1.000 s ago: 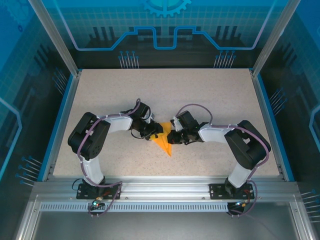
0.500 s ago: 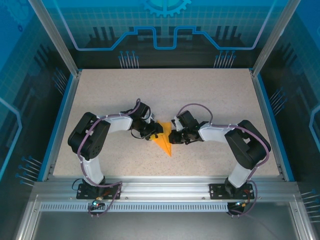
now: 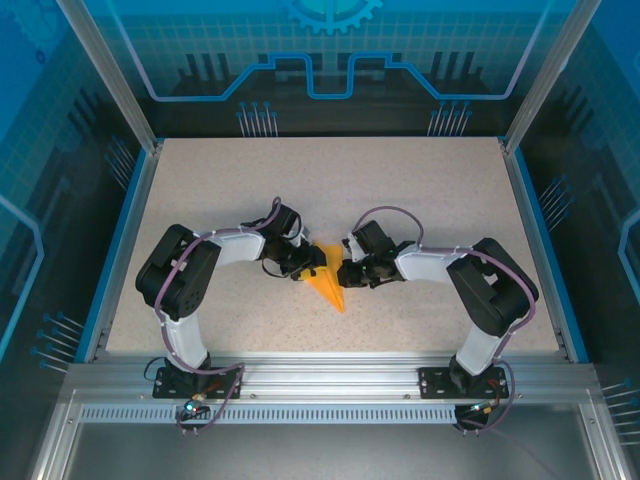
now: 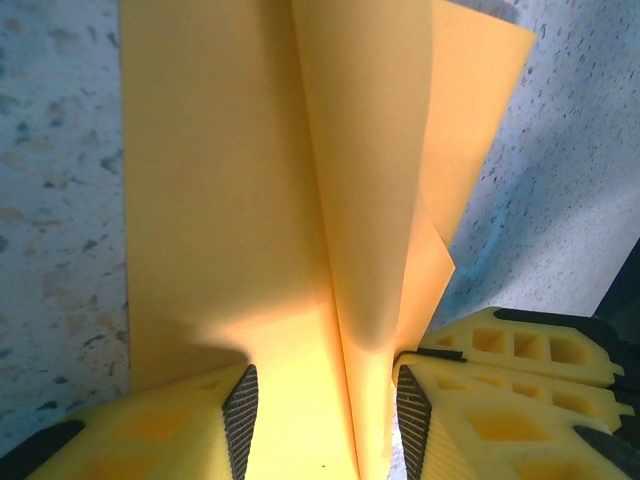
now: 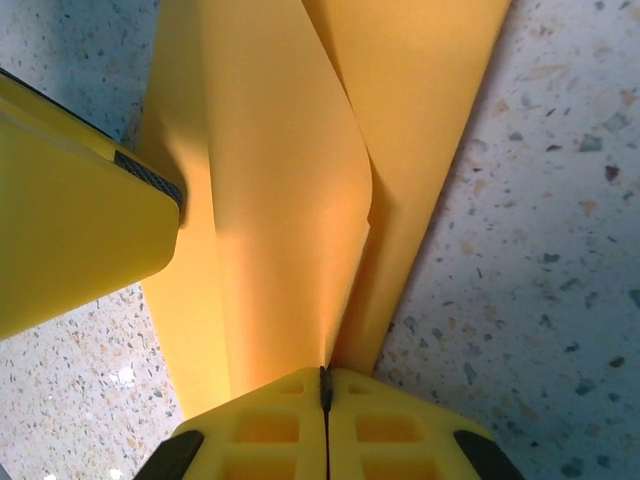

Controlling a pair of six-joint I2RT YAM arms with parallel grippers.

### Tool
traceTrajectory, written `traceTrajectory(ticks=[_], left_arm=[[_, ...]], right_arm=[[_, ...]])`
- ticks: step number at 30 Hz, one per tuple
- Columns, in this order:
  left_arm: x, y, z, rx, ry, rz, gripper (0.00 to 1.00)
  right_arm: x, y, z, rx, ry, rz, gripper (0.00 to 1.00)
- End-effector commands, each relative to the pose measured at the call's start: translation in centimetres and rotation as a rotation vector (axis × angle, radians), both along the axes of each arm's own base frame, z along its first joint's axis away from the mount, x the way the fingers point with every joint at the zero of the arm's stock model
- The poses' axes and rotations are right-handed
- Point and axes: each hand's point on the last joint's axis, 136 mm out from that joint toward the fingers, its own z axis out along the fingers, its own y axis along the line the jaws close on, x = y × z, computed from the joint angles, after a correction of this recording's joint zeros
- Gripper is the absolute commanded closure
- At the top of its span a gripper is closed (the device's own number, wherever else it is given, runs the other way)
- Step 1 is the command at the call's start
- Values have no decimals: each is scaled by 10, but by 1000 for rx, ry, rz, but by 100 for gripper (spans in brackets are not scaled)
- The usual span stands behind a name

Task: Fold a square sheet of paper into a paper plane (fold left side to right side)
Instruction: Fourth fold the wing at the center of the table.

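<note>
The orange sheet of paper [image 3: 328,287] lies mid-table, folded into a narrow wedge like a paper plane, its tip pointing toward the near edge. My left gripper [image 3: 311,264] is at its left side, open, with its fingers [image 4: 240,418] straddling the paper [image 4: 220,180] and a raised flap standing between them. My right gripper [image 3: 345,272] meets it from the right and is shut on the edge of that lifted flap [image 5: 285,190], pinched at the fingertips of my right gripper [image 5: 325,378]. The left gripper's finger [image 5: 80,250] shows in the right wrist view.
The speckled beige tabletop [image 3: 400,190] stretches free behind and beside the arms. Blue rails [image 3: 125,240] and aluminium frame posts [image 3: 530,100] bound it. The right gripper's yellow finger [image 4: 520,345] sits close by the left one.
The right arm has crept slightly leftward with the flap. The left arm and the paper's tip have stayed put.
</note>
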Motion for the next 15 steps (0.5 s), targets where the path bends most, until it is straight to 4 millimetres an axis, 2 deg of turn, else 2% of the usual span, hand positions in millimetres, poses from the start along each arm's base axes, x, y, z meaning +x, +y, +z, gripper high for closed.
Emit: traceTrajectory(ticks=[1,10,15], left_arm=[[-7,10,-19,79,40,1,54],[-7,10,-19,80,38,-1,54],[-8,10,-20,82,40,1,54]], right_arm=[[3,-4,-5,-39,9,4,94],[-8,-9,-13,-78,33,13,94],[-11,-6,-10,-71,28,24,94]])
